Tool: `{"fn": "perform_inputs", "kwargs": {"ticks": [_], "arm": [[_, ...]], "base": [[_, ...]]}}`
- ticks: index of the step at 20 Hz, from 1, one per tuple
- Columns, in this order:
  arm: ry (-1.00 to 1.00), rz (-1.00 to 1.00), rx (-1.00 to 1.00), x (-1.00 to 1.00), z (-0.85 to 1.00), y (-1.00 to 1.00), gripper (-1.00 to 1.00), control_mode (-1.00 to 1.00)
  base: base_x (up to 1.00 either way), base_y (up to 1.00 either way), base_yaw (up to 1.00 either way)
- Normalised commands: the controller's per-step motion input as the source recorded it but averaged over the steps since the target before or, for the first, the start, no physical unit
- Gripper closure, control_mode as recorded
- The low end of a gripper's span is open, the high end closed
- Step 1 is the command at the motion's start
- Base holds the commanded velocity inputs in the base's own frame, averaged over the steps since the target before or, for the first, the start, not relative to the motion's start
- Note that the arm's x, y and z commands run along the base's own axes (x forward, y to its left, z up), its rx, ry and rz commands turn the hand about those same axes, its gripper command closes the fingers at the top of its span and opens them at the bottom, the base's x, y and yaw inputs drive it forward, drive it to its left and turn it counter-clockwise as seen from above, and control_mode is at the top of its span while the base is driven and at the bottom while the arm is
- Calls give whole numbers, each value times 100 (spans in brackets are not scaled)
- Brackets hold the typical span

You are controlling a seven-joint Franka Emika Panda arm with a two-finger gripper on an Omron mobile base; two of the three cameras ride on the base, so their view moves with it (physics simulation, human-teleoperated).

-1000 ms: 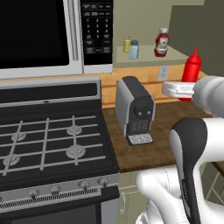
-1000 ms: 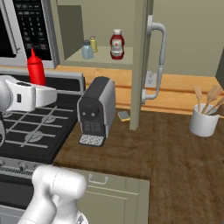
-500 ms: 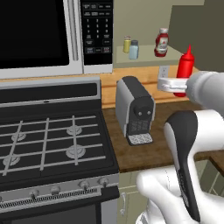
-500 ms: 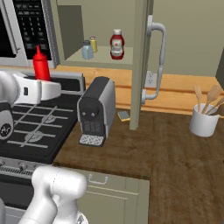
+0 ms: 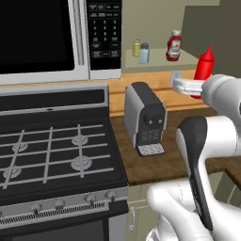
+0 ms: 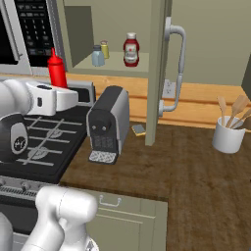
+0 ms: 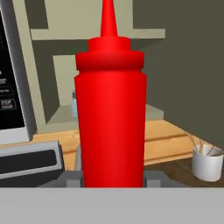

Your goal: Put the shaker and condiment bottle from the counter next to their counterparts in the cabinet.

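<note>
My gripper [image 5: 190, 85] is shut on the slim all-red condiment bottle [image 5: 204, 63], holding it upright in the air above the counter [image 5: 155, 164], to the right of the cabinet shelf [image 5: 160, 63]. In the hand view the bottle [image 7: 111, 113] stands between my fingertips [image 7: 72, 177]. The right base view shows the bottle [image 6: 56, 68] left of the open cabinet [image 6: 117, 66]. On the shelf the pale blue shaker [image 5: 144, 54] stands beside the yellow shaker [image 5: 136, 48], with the wide red bottle [image 5: 173, 45] to their right.
A grey coffee machine [image 5: 146, 117] stands on the counter under the shelf. The cabinet door [image 6: 157, 73] hangs open with its handle facing out. The stove [image 5: 52, 150] and microwave [image 5: 42, 37] are at left. A white utensil crock [image 6: 229, 137] sits far right.
My arm has carried the condiment bottle slightly higher and closer to the cabinet. The things on the shelf have not moved.
</note>
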Motion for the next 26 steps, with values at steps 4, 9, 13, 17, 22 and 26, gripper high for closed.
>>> {"fn": "perform_inputs", "kwargs": {"ticks": [4,9,13,17,22,26], "arm": [[0,0,0,11,8,-38,100,-100],[0,0,0,25,27,-21,100,-100],[4,0,0,37,21,2,100,-100],[2,0,-1,9,0,5,100,-100],[-2,0,0,42,-6,-1,100,-100],[-1,0,0,49,0,0,100,-100]], "base": [[0,0,0],[0,0,0],[0,0,0],[0,0,0],[0,0,0],[0,0,0]]}}
